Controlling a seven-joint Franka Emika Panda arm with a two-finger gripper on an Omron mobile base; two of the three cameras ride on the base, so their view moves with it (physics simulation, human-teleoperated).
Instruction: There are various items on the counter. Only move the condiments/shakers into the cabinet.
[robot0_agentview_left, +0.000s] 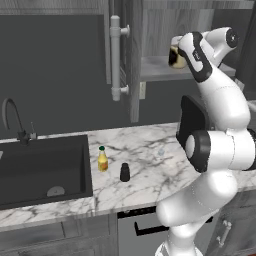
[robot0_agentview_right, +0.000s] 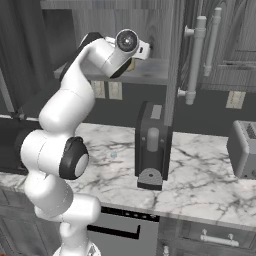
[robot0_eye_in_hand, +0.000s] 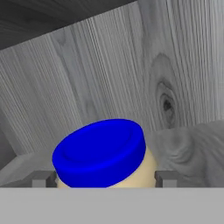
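Note:
A blue-lidded jar (robot0_eye_in_hand: 99, 151) with a cream body stands between my gripper's (robot0_eye_in_hand: 105, 179) two fingertips (robot0_eye_in_hand: 42, 178), which press against its sides. The left base view puts the jar (robot0_agentview_left: 175, 56) on the grey inner shelf (robot0_agentview_left: 155, 70) of the open cabinet, half hidden behind my forearm. A sliver of the jar (robot0_agentview_right: 131, 64) peeks past my wrist in the right base view. On the marble counter (robot0_agentview_left: 145, 150) stand a small yellow green-capped bottle (robot0_agentview_left: 102, 159) and, just to its right, a small black shaker (robot0_agentview_left: 124, 172).
The cabinet door (robot0_agentview_left: 132, 60) hangs open with its pale bar handle (robot0_agentview_left: 115, 57) left of the shelf. A big black coffee machine (robot0_agentview_right: 151, 150) stands under the shelf. A dark sink (robot0_agentview_left: 40, 167) with a faucet (robot0_agentview_left: 12, 117) lies left. A grey appliance (robot0_agentview_right: 243, 149) sits far right.

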